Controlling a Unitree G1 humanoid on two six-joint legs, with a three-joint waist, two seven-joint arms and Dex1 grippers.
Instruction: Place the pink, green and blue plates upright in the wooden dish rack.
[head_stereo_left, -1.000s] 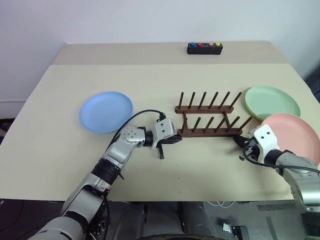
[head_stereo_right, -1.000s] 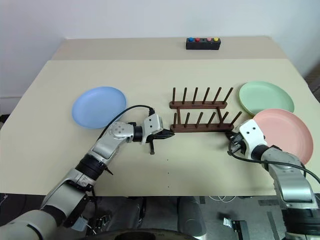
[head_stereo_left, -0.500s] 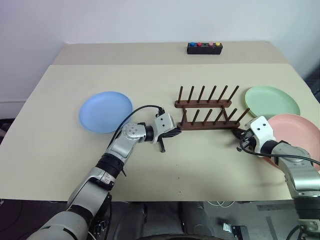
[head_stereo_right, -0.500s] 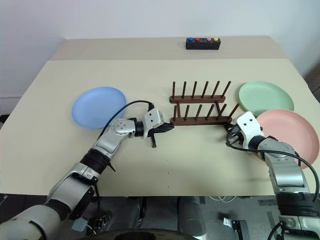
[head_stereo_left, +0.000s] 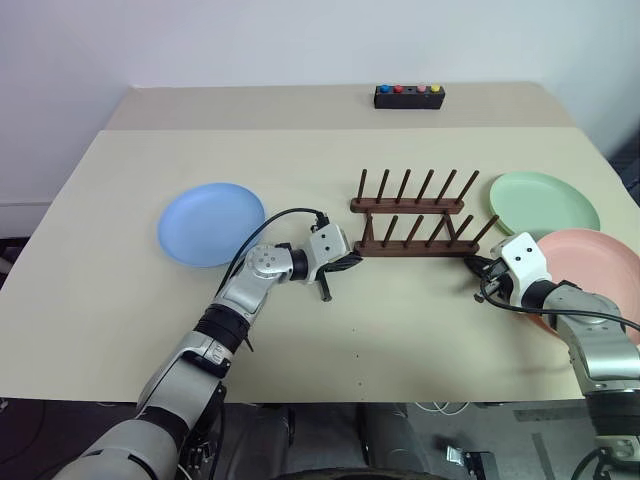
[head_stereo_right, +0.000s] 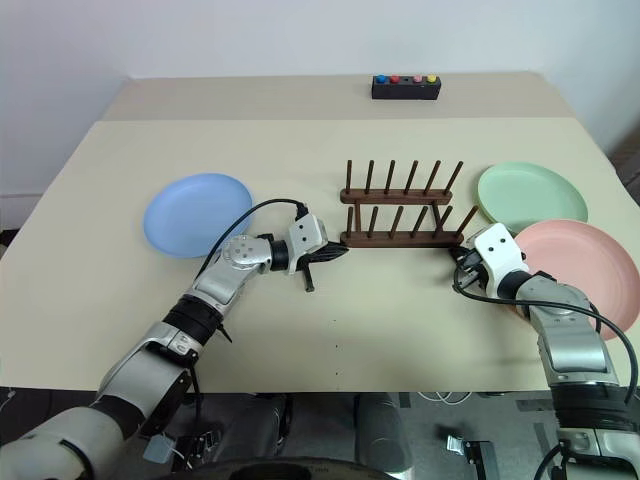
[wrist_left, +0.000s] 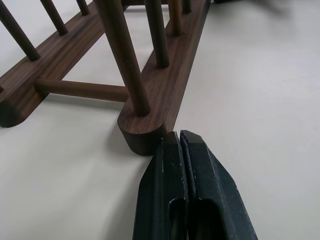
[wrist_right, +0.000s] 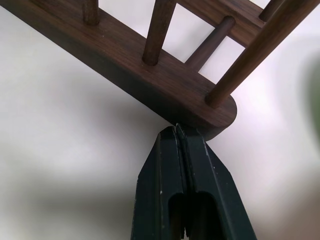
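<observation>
Rack positioning is the step in hand, by the look of it: both grippers sit pressed against the near rail of the wooden dish rack (head_stereo_left: 414, 215), one at each end. The left gripper (wrist_left: 178, 142) has its fingers fully closed with nothing between them, tips touching the rounded left end of that rail. The right gripper (wrist_right: 182, 135) is likewise closed and empty, tips butted against the rail's right end. The rack stands mid-tabletop (head_stereo_left: 330, 400), pegs up, every slot bare.

None of the plates is loaded yet. The blue plate (head_stereo_left: 211, 222) lies flat well to the left of the rack; the green plate (head_stereo_left: 545, 203) lies flat just to its right, with the pink plate (head_stereo_left: 592, 270) in front of the green one, close beside the right arm. A black button box (head_stereo_left: 409, 95) sits at the far edge.

Next, judging from this, a gripper must back off the rail, open, and take a plate by its rim, the pink one being nearest, then tip it upright between two pegs.
</observation>
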